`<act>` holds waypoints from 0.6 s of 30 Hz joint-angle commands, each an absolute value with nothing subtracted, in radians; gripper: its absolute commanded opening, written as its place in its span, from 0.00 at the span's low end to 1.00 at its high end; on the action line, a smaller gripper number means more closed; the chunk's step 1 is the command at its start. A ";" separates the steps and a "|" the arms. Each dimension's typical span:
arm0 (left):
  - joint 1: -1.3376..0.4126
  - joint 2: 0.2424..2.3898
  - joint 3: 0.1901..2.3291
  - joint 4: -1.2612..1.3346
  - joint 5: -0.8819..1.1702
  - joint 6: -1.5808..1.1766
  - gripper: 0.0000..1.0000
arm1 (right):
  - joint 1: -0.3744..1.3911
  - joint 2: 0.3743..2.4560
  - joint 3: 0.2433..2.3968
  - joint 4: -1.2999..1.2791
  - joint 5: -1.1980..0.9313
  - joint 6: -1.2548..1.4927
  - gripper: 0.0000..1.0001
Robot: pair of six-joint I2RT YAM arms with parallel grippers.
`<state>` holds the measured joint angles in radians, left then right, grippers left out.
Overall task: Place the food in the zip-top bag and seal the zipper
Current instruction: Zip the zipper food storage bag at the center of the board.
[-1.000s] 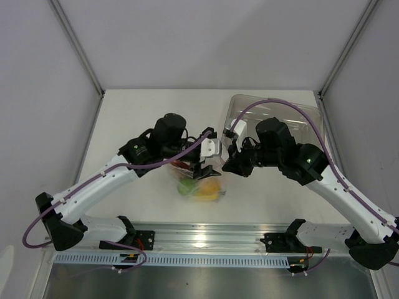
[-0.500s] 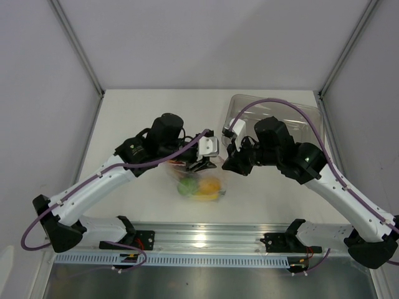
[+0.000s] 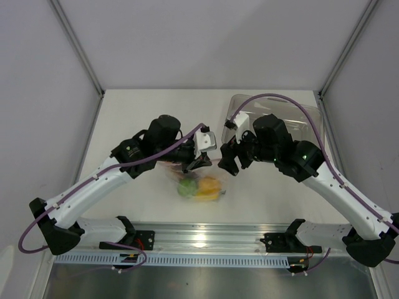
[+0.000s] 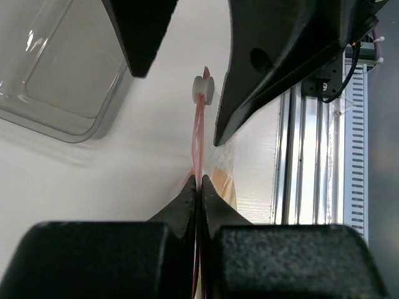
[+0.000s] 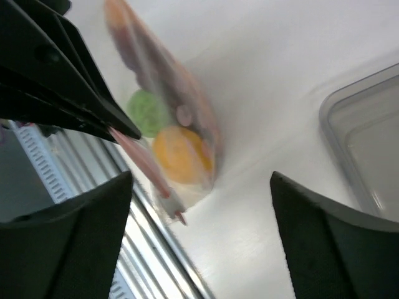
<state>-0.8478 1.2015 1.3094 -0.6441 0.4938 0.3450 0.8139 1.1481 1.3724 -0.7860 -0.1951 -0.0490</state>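
**A:** Where's the bag [image 3: 201, 187]?

**B:** Lower centre of the overhead view. A green round item and an orange one sag inside it. I can't make out the other food clearly.

**A:** And the left gripper [image 4: 197, 184]?

**B:** It's clamped on the zipper [image 4: 199, 134], mid-frame in its own view. I'd say it holds the strip up and taut so the closure has a straight line to run.

**A:** The right gripper [image 5: 201, 177]?

**B:** Its jaws are spread wide, one on each side of the white slider [image 4: 203, 90] at upper centre, touching nothing. It looks ready to nip the slider and pull.

**A:** The tray [image 4: 59, 87]?

**B:** Upper right of the overhead view, off to the side.
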 commanded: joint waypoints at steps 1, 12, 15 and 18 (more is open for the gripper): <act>-0.842 1.198 1.307 -0.654 0.465 0.243 0.01 | 0.810 1.117 1.371 -0.736 -0.121 0.003 0.96; -0.836 1.195 1.330 -0.641 0.481 0.084 0.01 | 0.770 0.913 1.161 -0.612 -0.162 0.106 0.97; -0.834 1.190 1.344 -0.637 0.489 0.042 0.00 | 0.733 0.836 1.085 -0.546 -0.276 0.104 0.81; -0.831 1.189 1.338 -0.634 0.500 0.018 0.01 | 0.677 0.816 1.043 -0.505 -0.397 0.115 0.46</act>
<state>-0.8391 1.2034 1.3048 -0.6537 0.4690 0.0803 0.7120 0.8341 1.0660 -0.6125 -0.2478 0.0929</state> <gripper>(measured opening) 0.010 0.523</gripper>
